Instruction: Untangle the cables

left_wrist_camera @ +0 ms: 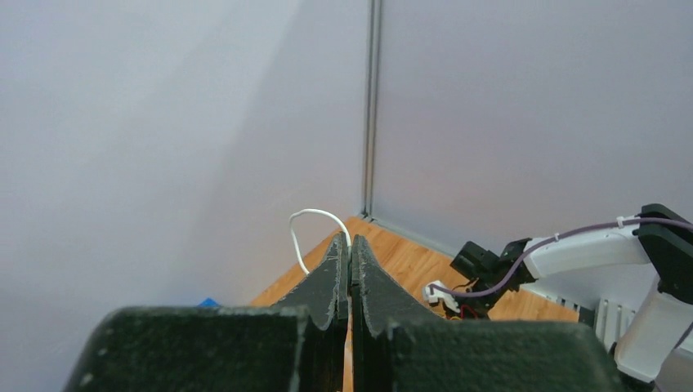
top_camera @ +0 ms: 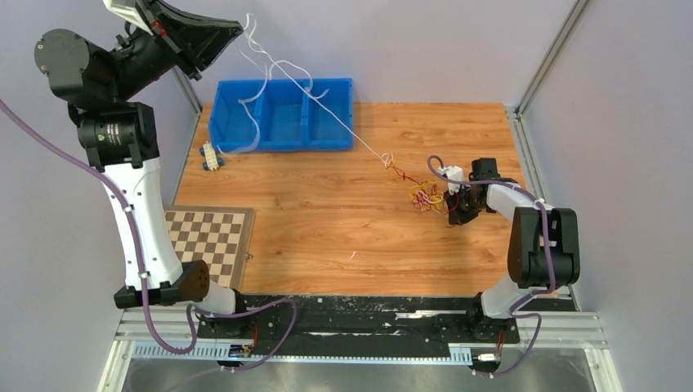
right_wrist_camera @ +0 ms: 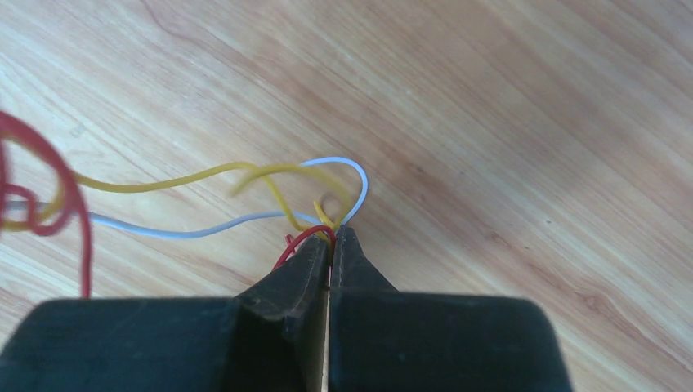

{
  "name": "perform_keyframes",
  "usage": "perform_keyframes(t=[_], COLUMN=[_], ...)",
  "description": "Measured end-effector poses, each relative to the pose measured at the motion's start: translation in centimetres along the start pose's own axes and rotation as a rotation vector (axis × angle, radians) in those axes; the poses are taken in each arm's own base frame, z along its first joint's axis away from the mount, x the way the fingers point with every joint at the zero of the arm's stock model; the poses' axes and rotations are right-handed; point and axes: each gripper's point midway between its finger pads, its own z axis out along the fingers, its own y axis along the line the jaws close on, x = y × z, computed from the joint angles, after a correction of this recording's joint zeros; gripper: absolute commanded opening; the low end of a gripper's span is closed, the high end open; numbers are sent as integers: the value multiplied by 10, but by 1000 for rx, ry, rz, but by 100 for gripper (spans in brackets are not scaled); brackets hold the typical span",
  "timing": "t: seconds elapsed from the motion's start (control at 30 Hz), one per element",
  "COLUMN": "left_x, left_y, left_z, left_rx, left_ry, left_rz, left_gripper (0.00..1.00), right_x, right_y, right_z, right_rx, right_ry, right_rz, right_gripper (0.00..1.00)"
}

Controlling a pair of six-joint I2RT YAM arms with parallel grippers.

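Our left gripper (top_camera: 239,30), high at the table's eleven o'clock, has its jaws pressed together on a white wire (top_camera: 327,102). Our right gripper (top_camera: 454,211), low at three o'clock, pinches red, yellow and white strands at the edge of the tangled cables (top_camera: 423,196). From the left tips the white wire runs nearly straight toward four o'clock, over the blue plastic bin (top_camera: 278,145), and down into that tangle on the wood-grain table (top_camera: 327,237). Slack white loops droop in the air above the bin. We judge the cables featherlight, limp yet springy, and smooth-coated, so they are apt to slip or snag. We would hold them just beside a crossing or at a free end and pull gently, since thin strands may kink.
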Motion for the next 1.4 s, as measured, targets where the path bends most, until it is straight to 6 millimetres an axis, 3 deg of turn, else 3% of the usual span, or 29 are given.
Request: perform_keyframes(t=[0.2, 0.37, 0.47, 0.53, 0.67, 0.7, 0.73, 0.77, 0.8, 0.87, 0.9, 0.93, 1.0, 1.07, 1.13, 1.27, 1.4], left_x=[-25, -35, -28, -11, 59, 84, 115, 141, 179, 234, 257, 284, 317, 341, 356, 382, 410], left_y=[25, 29, 28, 28, 42, 48, 55, 60, 67, 73, 74, 74, 71, 66, 60, 32, 0], left_z=[-17, -22, -24, -27, -40, -45, -53, -60, -72, -91, -101, -114, -132, -147, -149, -127, -91], left_rx=[-89, -106, -94, -84, -93, -106, -129, -152, -187, -247, -273, -307, -344, -367, -353, -230, -62], left_ry=[-52, -78, -67, -35, 91, 129, 180, 222, 286, 387, 437, 500, 592, 668, 714, 803, 857], left_rz=[13, 11, -20, -70, -225, -272, -324, -372, -435, -506, -532, -564, -593, -607, -593, -548, -541], left_gripper=[0, 0, 0, 0, 0, 2, 9, 16, 32, 54, 64, 69, 77, 84, 85, 84, 84], right_x=[4, 5, 8, 10, 13, 10, 6, 0, -8, -21, -26, -30, -35, -39, -47, -84, -117], right_y=[-14, -32, -39, -40, -15, -7, 0, 8, 18, 36, 44, 52, 64, 69, 72, 85, 112], right_z=[-2, -5, -8, -10, -17, -22, -26, -31, -39, -52, -58, -64, -71, -75, -77, -70, -45], right_rx=[27, 54, 68, 62, -63, -104, -134, -166, -200, -256, -278, -301, -345, -368, -374, -377, -398], right_ry=[11, 8, 9, 14, 29, 23, 13, 0, -19, -54, -67, -78, -85, -88, -98, -141, -153], right_rz=[5, 22, 26, 24, 32, 33, 29, 20, -2, -40, -56, -74, -85, -70, -54, -72, -136], right_gripper=[0, 0, 0, 0, 2, 10, 25, 52, 71, 87, 89, 90, 90, 90, 88, 85, 84])
